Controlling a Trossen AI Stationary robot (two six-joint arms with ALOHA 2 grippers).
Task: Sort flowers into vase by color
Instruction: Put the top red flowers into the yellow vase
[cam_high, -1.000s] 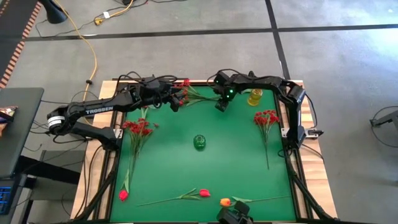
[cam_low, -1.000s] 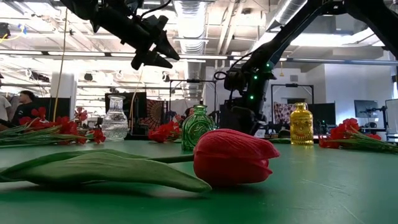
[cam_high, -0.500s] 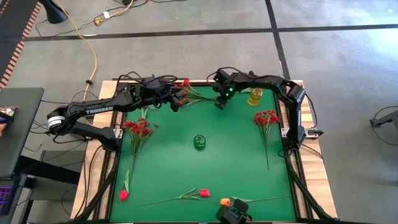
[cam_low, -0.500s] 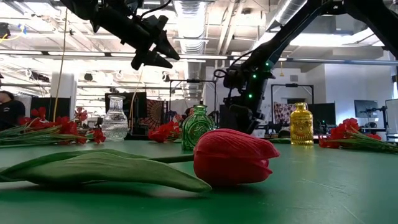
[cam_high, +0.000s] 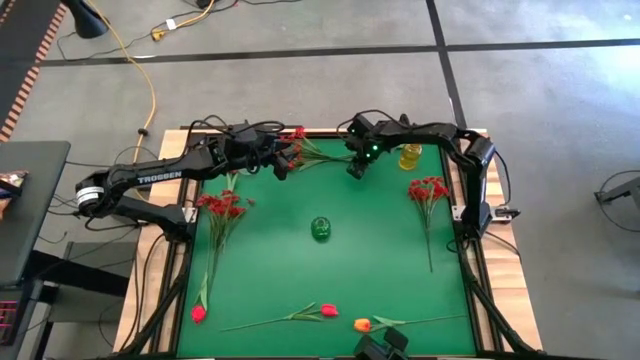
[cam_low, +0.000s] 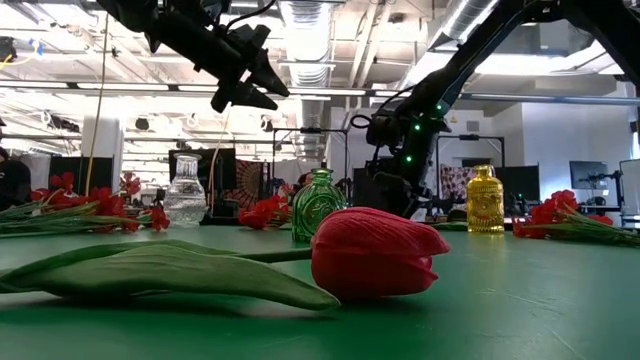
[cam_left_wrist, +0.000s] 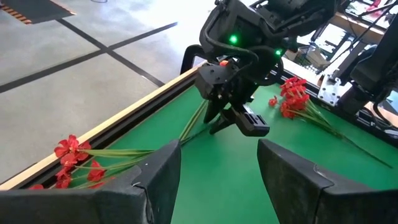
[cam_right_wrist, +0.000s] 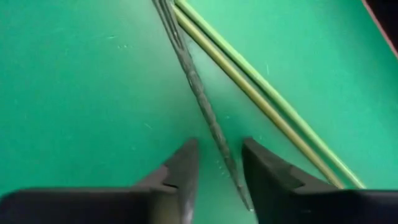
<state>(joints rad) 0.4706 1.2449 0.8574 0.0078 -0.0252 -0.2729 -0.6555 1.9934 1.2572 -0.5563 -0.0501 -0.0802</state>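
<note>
A spray of small red blossoms (cam_high: 298, 135) lies along the table's far edge, its thin stems (cam_right_wrist: 205, 106) running right. My right gripper (cam_right_wrist: 217, 168) is low over the stem ends, open narrowly, one finger on either side of a dark stem; I cannot tell whether it touches. It also shows in the high view (cam_high: 354, 168) and the left wrist view (cam_left_wrist: 239, 118). My left gripper (cam_left_wrist: 217, 180) (cam_high: 283, 166) hovers open above the table beside the blossoms (cam_left_wrist: 74, 155), left of the right gripper.
Green vase (cam_high: 320, 228) stands mid-table, yellow vase (cam_high: 410, 155) at far right, clear vase (cam_low: 185, 190) at far left. Red sprays lie at left (cam_high: 222, 205) and right (cam_high: 428, 190). Red-pink tulips (cam_high: 328, 311) (cam_high: 198, 313) and an orange tulip (cam_high: 362, 325) lie near the near edge.
My right arm's wrist has shifted slightly toward the table's right while its gripper stays low over the stem ends. The flowers and vases lie as before.
</note>
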